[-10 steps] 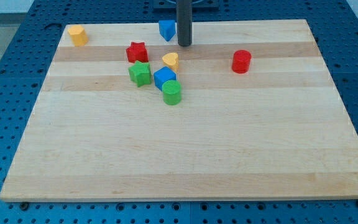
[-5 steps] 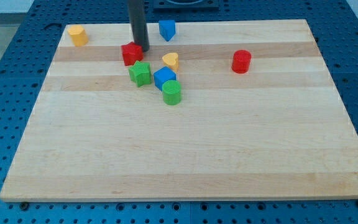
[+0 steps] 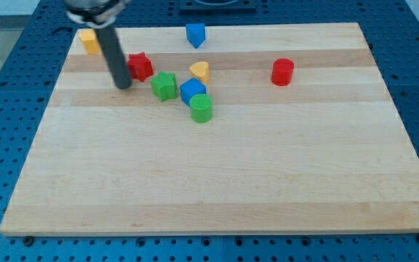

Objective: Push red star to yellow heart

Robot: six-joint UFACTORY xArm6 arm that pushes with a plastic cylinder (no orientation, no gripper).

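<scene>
Green star (image 3: 164, 86), blue cube (image 3: 192, 91) and green cylinder (image 3: 201, 108) cluster together (cube and cylinder touching); red cylinder (image 3: 283, 72) apart.

red blocks: 2 — red star (image 3: 141, 66), red cylinder (image 3: 283, 72)
yellow blocks: 2 — yellow heart (image 3: 200, 71), yellow block (image 3: 89, 41)
green blocks: 2 — green star (image 3: 164, 86), green cylinder (image 3: 201, 108)
blue blocks: 2 — blue cube (image 3: 192, 91), blue block (image 3: 196, 34)
wooden board (image 3: 217, 182): 1

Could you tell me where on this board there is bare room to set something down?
The whole stretch of board below the green cylinder is bare, as is the strip between the yellow heart and the red cylinder. It is crowded around my tip, red star, green star and blue cube.
</scene>
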